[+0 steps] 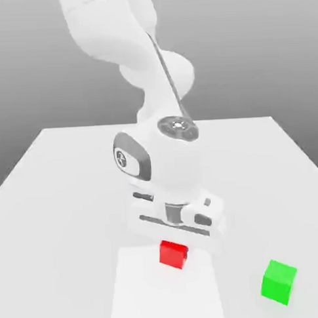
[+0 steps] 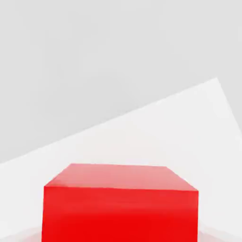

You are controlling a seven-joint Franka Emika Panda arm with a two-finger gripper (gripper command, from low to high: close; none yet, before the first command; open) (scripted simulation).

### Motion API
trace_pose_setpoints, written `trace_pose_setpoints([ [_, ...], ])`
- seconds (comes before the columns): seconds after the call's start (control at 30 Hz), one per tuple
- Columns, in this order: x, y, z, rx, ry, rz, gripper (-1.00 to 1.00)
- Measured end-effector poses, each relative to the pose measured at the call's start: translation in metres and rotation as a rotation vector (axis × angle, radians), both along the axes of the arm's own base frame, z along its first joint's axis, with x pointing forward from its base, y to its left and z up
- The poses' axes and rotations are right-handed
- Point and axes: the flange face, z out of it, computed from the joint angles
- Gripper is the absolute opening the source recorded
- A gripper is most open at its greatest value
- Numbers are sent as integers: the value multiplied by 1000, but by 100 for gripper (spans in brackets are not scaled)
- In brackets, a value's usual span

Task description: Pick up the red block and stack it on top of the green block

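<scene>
The red block (image 1: 172,254) rests on the white table near its front edge, directly under my hand. My gripper (image 1: 174,245) is lowered onto it from above and is shut on the red block, which the hand view shows very close up (image 2: 120,208). The green block (image 1: 279,282) stands by itself on the table toward the exterior view's right and slightly nearer the front, about two block widths from the red one.
The white table (image 1: 65,193) stretches wide to the exterior view's left and back. The arm's white body (image 1: 165,161) rises behind the red block. A paler rectangular patch (image 1: 139,294) lies on the table under the red block.
</scene>
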Motion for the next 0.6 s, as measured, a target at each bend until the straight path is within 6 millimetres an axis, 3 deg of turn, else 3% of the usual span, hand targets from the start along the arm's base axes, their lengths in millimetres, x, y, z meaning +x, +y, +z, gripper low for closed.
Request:
trace_pose_setpoints([
  [0.33,7,14,52,35,-60,17,-100],
  [0.6,15,47,19,10,109,132,-100],
])
